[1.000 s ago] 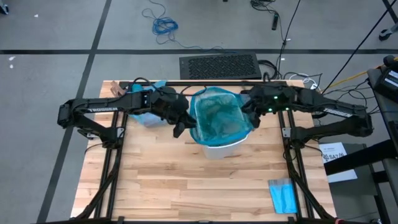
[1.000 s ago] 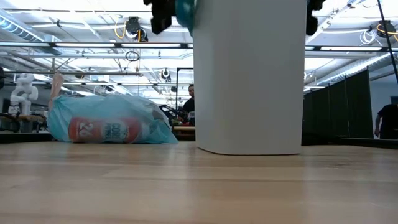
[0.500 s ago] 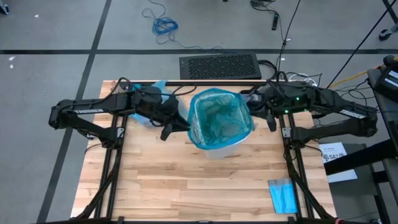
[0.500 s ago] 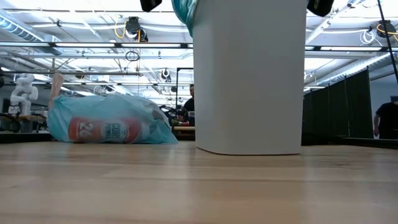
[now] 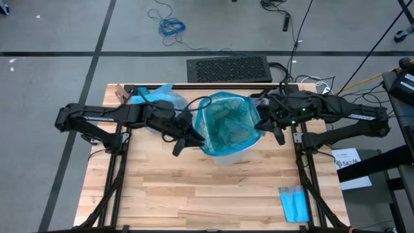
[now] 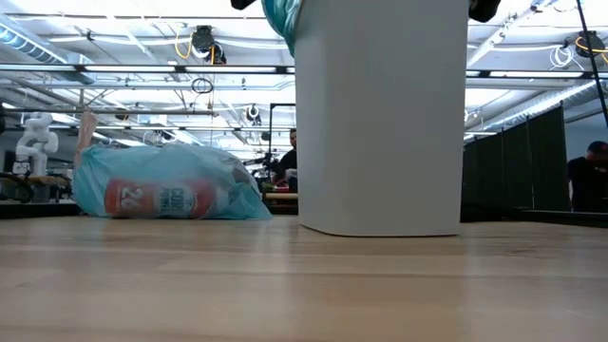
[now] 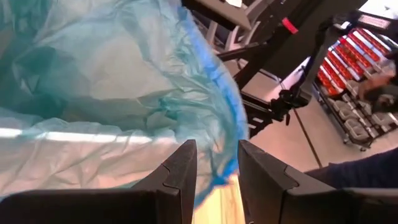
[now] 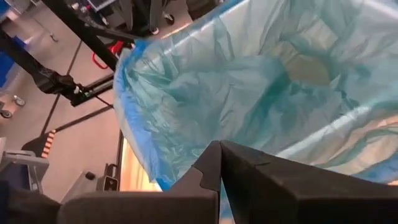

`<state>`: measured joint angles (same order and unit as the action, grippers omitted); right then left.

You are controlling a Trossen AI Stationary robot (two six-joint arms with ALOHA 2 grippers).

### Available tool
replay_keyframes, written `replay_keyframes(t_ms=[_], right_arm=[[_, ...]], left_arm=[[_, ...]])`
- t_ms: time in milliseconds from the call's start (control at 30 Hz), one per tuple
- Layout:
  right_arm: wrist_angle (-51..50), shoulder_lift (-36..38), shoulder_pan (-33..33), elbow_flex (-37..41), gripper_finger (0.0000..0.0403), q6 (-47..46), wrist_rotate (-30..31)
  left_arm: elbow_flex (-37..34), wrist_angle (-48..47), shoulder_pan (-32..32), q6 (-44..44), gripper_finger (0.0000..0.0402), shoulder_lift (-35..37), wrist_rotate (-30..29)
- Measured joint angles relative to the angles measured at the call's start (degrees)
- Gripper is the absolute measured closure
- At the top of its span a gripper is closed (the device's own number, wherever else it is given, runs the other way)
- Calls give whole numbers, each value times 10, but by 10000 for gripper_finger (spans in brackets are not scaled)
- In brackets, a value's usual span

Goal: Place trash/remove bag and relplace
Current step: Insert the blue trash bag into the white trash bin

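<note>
Both hands have swung back inward: left hand (image 5: pixel 189 137) stands part-open at the thin light-blue plastic liner (image 5: pixel 226 123) over the white bin (image 6: pixel 380 114); right hand (image 5: pixel 270 125) clenched, seemingly pinching its rim, fitting it.

It was a robotics lab or workshop. A wooden table (image 5: pixel 194 188) stood on a grey concrete floor (image 5: pixel 52 77) strewn with loose cables (image 5: pixel 169 26). Beyond it ran exposed ceiling beams (image 6: pixel 142 66), work benches, a small white robot (image 6: pixel 36 133) at far left, and a seated person (image 6: pixel 288 157).
</note>
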<state>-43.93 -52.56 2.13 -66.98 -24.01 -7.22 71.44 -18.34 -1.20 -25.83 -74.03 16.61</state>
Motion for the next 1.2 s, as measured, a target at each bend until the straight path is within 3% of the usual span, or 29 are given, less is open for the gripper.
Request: replay_keyframes(t_ms=[233, 467, 600, 1200], right_arm=[[-42, -4, 0, 0, 403, 21, -40], [-75, 19, -10, 0, 403, 20, -67], [-117, 19, -21, 0, 403, 19, -68], [-60, 77, -26, -11, 403, 5, -37]], left_arm=[[0, 10, -15, -66, 288, -39, -4], [0, 80, -40, -99, 288, -44, -19], [0, 84, -53, -99, 288, -44, -49], [0, 83, -60, -107, 288, -45, -82]])
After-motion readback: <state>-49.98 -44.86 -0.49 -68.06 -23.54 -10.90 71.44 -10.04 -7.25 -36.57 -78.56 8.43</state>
